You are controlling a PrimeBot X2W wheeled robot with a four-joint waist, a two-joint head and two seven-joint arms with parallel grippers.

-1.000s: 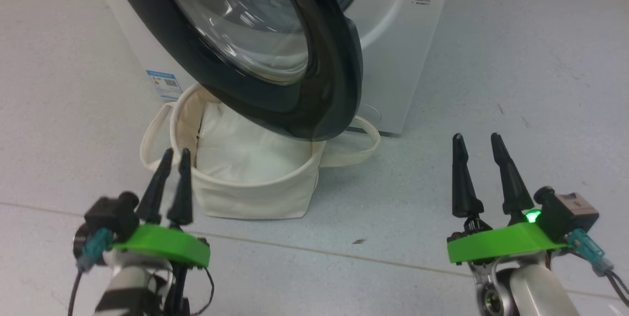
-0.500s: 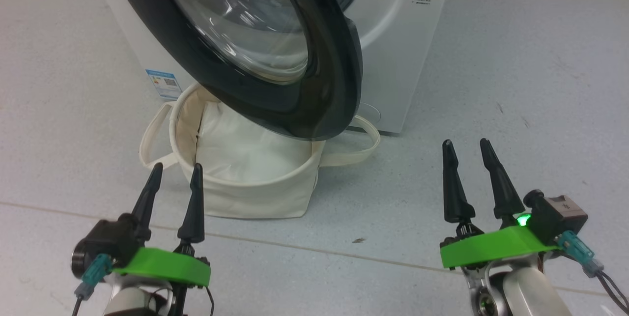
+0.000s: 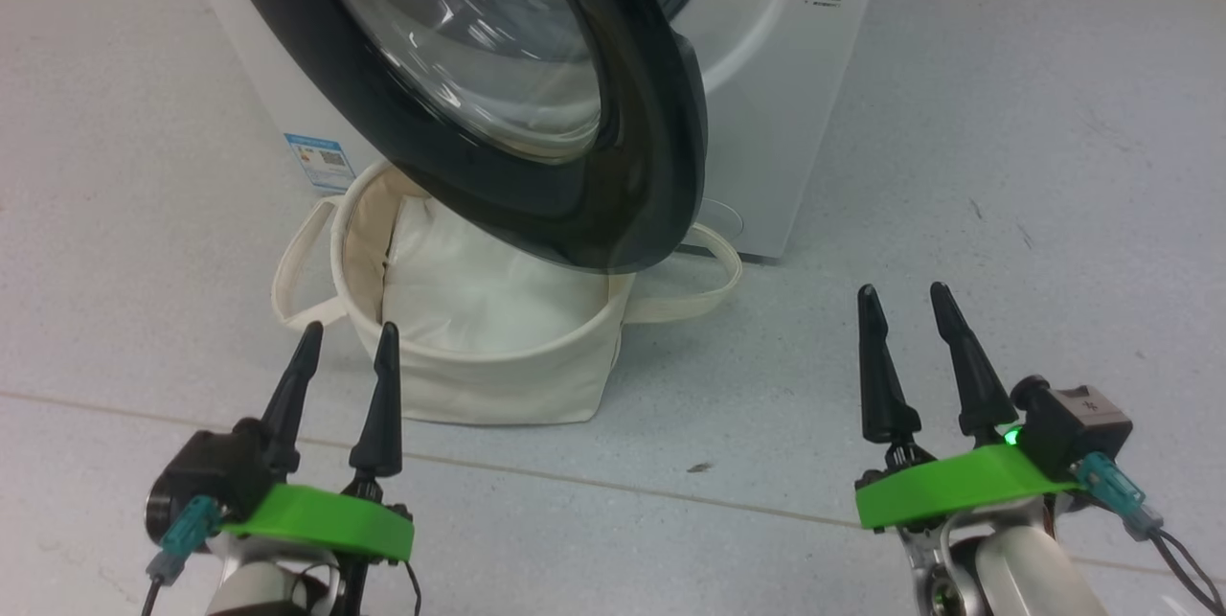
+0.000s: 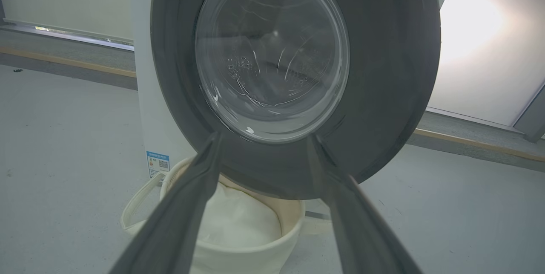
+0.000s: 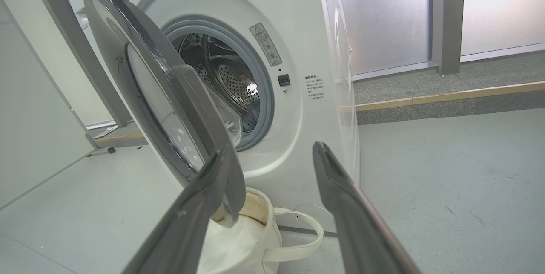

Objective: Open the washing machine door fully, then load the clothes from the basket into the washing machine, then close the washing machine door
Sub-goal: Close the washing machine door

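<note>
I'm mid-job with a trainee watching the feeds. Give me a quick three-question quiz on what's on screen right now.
1. Fill in: the left gripper and right gripper both have their jaws ____ and hold nothing.
2. True or false: the washing machine door is latched shut.
3. Where is the basket?
A. On the floor, beneath the door's lower edge
B. Hanging from the left gripper
C. Lying tipped on its side

Key: 1 open; 2 false; 3 A.
</note>
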